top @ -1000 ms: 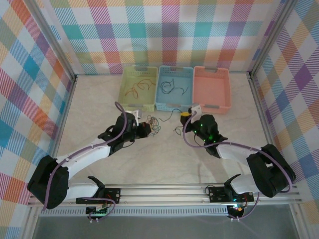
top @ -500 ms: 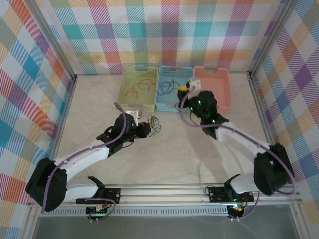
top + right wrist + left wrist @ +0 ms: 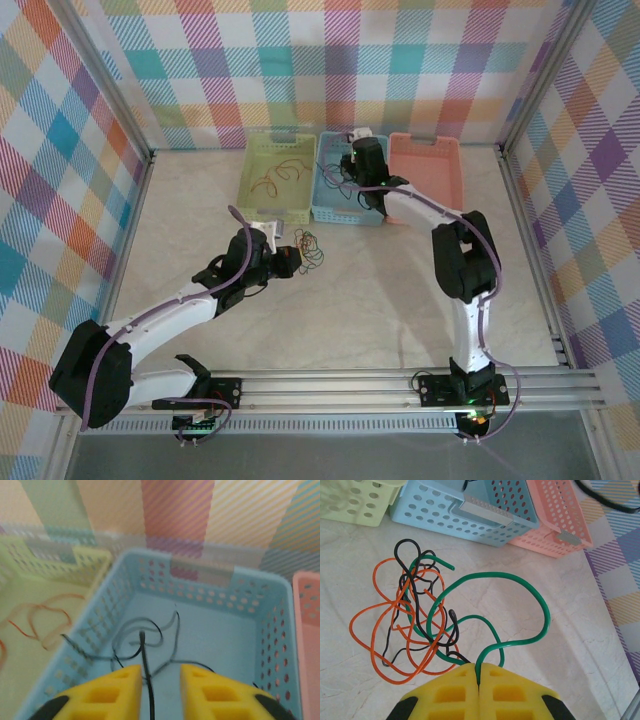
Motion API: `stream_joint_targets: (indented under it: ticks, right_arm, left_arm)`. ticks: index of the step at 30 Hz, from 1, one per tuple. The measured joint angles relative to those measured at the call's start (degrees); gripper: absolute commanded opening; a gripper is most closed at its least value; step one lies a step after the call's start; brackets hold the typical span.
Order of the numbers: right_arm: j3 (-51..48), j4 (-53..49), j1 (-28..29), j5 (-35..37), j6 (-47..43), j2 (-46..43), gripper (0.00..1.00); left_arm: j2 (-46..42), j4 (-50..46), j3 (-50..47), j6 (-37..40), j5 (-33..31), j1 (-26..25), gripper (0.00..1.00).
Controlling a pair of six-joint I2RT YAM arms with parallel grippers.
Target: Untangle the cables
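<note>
On the table lies a tangle of cables (image 3: pixel 311 248): orange (image 3: pixel 365 617), black (image 3: pixel 420 625) and green (image 3: pixel 520 580) strands looped together. My left gripper (image 3: pixel 291 259) (image 3: pixel 479 672) sits at the tangle's near side, shut on the green cable's end. My right gripper (image 3: pixel 350 165) (image 3: pixel 161 672) hovers over the blue basket (image 3: pixel 348 212) with its jaws apart. A black cable (image 3: pixel 146 665) runs up between them, close to the left finger and not pinched. More dark cables (image 3: pixel 150 635) lie on the blue basket's floor.
A green basket (image 3: pixel 270 212) (image 3: pixel 30 645) with orange cables (image 3: pixel 45 615) stands left of the blue one, and a pink basket (image 3: pixel 425 212) (image 3: pixel 307 630) right of it. All three sit by the back wall. Metal frame rails edge the table.
My right arm swung from the table in front of the baskets up over the blue basket with a black cable, and its jaws have opened. The left gripper stayed shut by the tangle.
</note>
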Motion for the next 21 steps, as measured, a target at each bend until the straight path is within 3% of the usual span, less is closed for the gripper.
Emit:
stream_joint_targets:
  ticks: [4,7,15,21]
  right_arm:
    - [-1.3,-2.4,-0.2,1.4,0.2,-1.1,0.53]
    - [-8.5,-1.6,-0.1,-0.4,0.1,-7.6,0.54]
    - [-28.8,1.5,3.7,-13.7,-0.7,-32.6,0.54]
    - [-40.5,4.3,11.6,-23.0,-6.9,-38.3,0.53]
  left_arm:
    - [-0.2,-0.2,0.0,0.0,0.0,0.0,0.0]
    - [-0.5,-0.2,0.0,0.0,0.0,0.0,0.0]
    - [-1.4,0.0,0.0,0.0,1.9,-0.7,0.0]
    - [-2.4,0.5,0.0,0.0,3.1,-1.7,0.0]
